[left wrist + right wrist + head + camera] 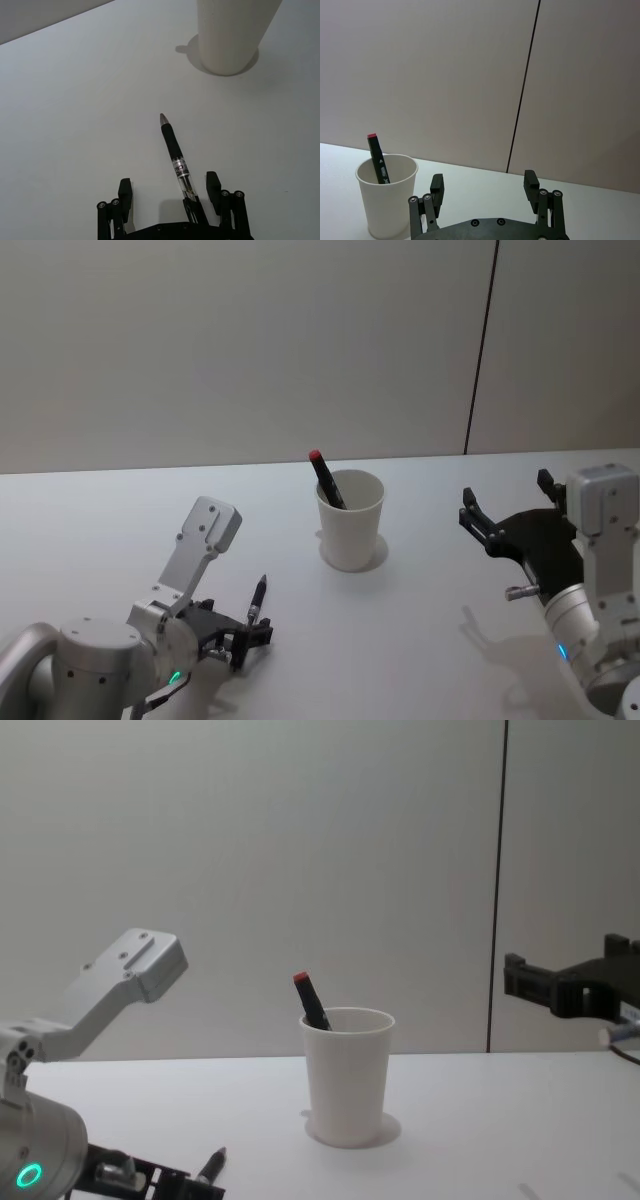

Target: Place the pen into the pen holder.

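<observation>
Pen (174, 149) is lying on the white surface (420, 640) within the spread of the robot's left end effector (169, 181). Its long axis is running out from the palm, and its grey tip is pointing away, roughly toward the pen holder (350, 523). The barrel's rear end is sitting between the two fingers (125, 192), closer to one than the other; whether it is touching that one cannot be told from the left wrist view. The left end effector is released, spread wide and clamping nothing, and is hovering low at the robot's near left.

The pen holder, a white paper cup, is standing upright near the middle of the surface, ahead and to the right of the pen and well apart from it. It is already carrying a black marker (326, 480) with a red cap, leaning against its rim. The right end effector (484, 179) is hanging above the surface at the right, facing the cup, its fingers apart and holding nothing.

The left arm is plainly the nearer to the pen. The coming move is looking like a closing of its fingers across the barrel.
</observation>
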`<act>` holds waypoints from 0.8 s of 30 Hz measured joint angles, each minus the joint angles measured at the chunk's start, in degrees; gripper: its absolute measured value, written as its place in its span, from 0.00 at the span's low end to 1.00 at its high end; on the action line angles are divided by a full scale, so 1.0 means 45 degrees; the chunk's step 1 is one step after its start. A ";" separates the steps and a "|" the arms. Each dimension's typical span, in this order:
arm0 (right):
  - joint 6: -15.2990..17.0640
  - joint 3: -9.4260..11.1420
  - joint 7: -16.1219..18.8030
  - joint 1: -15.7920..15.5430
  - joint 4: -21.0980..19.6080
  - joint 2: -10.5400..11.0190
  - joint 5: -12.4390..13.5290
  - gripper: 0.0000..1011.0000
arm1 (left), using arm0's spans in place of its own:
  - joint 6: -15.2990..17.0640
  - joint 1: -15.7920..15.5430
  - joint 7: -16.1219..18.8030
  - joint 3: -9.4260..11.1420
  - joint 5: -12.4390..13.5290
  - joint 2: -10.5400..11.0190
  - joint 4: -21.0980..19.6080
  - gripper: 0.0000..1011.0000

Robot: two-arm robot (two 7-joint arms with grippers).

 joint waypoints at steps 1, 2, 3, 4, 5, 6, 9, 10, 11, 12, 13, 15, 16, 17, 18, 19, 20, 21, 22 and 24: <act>0.0000 0.0000 0.0000 0.0000 0.0000 0.0000 -0.0001 0.99 | 0.0007 0.0004 -0.0007 0.0000 -0.0009 -0.0003 0.0000 0.94; 0.0000 0.0000 0.0000 0.0000 0.0000 0.0000 -0.0001 0.99 | 0.0018 0.0024 -0.0019 0.0001 -0.0030 -0.0015 -0.0002 0.94; 0.0000 0.0000 0.0000 0.0000 0.0000 0.0000 0.0000 0.99 | 0.0018 0.0024 -0.0019 0.0001 -0.0030 -0.0015 -0.0002 0.89; 0.0000 0.0000 0.0000 0.0000 0.0000 0.0000 -0.0001 0.99 | 0.0036 0.0046 -0.0046 0.0002 -0.0069 -0.0031 -0.0004 0.85; 0.0000 0.0000 0.0000 0.0001 0.0000 0.0000 -0.0001 0.99 | 0.0039 0.0051 -0.0052 0.0002 -0.0083 -0.0034 -0.0005 0.85; 0.0000 0.0000 0.0000 0.0000 0.0000 0.0000 0.0000 0.99 | 0.0044 0.0060 -0.0059 0.0002 -0.0097 -0.0039 -0.0006 0.82; 0.0000 0.0001 0.0000 0.0000 0.0000 0.0000 0.0000 0.99 | 0.0064 0.0089 -0.0086 0.0001 -0.0158 -0.0063 -0.0006 0.73; 0.0000 0.0000 0.0000 0.0000 0.0000 0.0000 0.0000 0.99 | 0.0070 0.0097 -0.0093 0.0000 -0.0182 -0.0068 -0.0005 0.71; 0.0000 0.0000 0.0000 0.0000 0.0000 0.0000 0.0000 0.99 | 0.0080 0.0112 -0.0099 -0.0006 -0.0232 -0.0082 0.0000 0.65; 0.0000 0.0000 0.0000 0.0000 0.0000 0.0000 0.0000 0.99 | 0.0082 0.0117 -0.0100 -0.0009 -0.0247 -0.0087 0.0003 0.65; 0.0000 0.0000 0.0000 0.0000 0.0000 0.0000 0.0000 0.99 | 0.0094 0.0130 -0.0101 -0.0018 -0.0294 -0.0099 0.0011 0.60; 0.0000 0.0000 0.0000 0.0000 0.0000 0.0000 0.0000 0.99 | 0.0102 0.0146 -0.0098 -0.0032 -0.0337 -0.0111 0.0019 0.57; 0.0000 0.0000 0.0000 0.0001 0.0000 0.0000 0.0000 0.99 | 0.0108 0.0152 -0.0090 -0.0040 -0.0362 -0.0116 0.0019 0.57; 0.0000 0.0000 0.0000 0.0000 0.0000 0.0000 0.0000 0.99 | 0.0112 0.0157 -0.0082 -0.0048 -0.0386 -0.0121 0.0018 0.56; 0.0000 0.0000 0.0000 0.0000 0.0000 0.0000 -0.0001 0.99 | 0.0119 0.0169 -0.0063 -0.0064 -0.0430 -0.0131 0.0017 0.55; 0.0000 0.0000 0.0000 0.0000 0.0000 -0.0001 0.0000 0.99 | 0.0122 0.0175 -0.0052 -0.0073 -0.0448 -0.0138 0.0017 0.54; 0.0000 0.0000 0.0000 0.0000 0.0000 0.0000 -0.0001 0.99 | 0.0127 0.0184 -0.0034 -0.0091 -0.0490 -0.0147 0.0020 0.53; 0.0000 0.0000 0.0000 0.0000 -0.0001 0.0000 0.0000 0.99 | 0.0130 0.0186 -0.0024 -0.0095 -0.0506 -0.0150 0.0020 0.53; 0.0000 0.0000 0.0000 0.0000 0.0000 0.0000 0.0000 0.99 | 0.0134 0.0198 0.0000 -0.0107 -0.0536 -0.0158 0.0022 0.52; 0.0000 0.0000 0.0000 0.0000 0.0000 0.0000 0.0000 0.99 | 0.0135 0.0207 0.0010 -0.0114 -0.0549 -0.0162 0.0023 0.51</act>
